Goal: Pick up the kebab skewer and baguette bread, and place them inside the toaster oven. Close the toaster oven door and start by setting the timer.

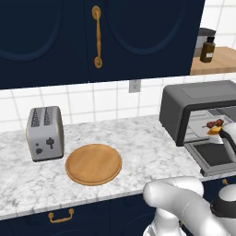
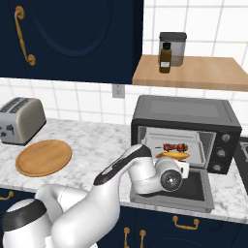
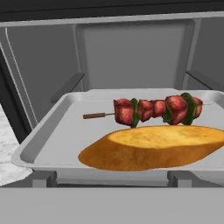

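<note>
The kebab skewer and the baguette bread are lying side by side on a pale tray inside the toaster oven, the skewer behind the loaf and both at the centre of the hand view; in the right base view they are showing through the open cavity at centre right of the frame. The toaster oven door is hanging fully down, its flat panel lying level in front of the cavity at lower right. The gripper is sitting just in front of the cavity above the lowered door, with its jaws spread wide and holding nothing. Both food items appear to be placed, but the loading step is still in hand. The next move is calling for the hand to push the food further into the cavity, then back clear, drop to the outer edge of the door, and swing the panel up until it seats. The timer step is then requiring one of the knobs on the oven's right-hand panel.
</note>
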### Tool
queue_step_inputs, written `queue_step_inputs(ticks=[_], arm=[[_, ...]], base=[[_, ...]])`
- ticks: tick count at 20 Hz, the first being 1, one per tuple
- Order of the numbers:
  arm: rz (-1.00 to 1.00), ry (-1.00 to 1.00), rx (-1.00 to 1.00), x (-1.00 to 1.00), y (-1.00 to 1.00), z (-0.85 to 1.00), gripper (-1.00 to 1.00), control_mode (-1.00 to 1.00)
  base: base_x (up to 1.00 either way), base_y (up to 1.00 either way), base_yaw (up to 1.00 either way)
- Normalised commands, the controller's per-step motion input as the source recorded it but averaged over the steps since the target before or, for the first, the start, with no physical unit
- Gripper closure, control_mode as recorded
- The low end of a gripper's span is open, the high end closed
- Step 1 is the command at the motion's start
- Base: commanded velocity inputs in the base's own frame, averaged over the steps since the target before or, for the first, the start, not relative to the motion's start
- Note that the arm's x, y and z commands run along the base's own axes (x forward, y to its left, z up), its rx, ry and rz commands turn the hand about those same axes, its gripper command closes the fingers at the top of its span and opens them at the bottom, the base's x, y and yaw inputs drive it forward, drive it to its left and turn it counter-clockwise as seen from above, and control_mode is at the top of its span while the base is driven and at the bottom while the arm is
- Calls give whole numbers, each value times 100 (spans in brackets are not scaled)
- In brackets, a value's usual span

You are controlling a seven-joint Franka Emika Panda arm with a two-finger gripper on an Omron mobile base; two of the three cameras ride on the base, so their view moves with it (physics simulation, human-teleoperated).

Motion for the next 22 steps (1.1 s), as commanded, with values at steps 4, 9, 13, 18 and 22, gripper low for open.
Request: queue_step_inputs(ticks=[4, 9, 13, 18, 22], arm=[[0, 2, 0, 28, 0, 0, -100, -100], [0, 3, 0, 22, 0, -1, -100, -100], [-1, 2, 0, 2, 0, -10, -100, -100], [0, 0, 0, -39, 0, 9, -100, -100], [-3, 0, 0, -41, 0, 44, -100, -100]], base=[[0, 0, 0], [0, 0, 0], [0, 0, 0], [0, 0, 0], [0, 0, 0]])
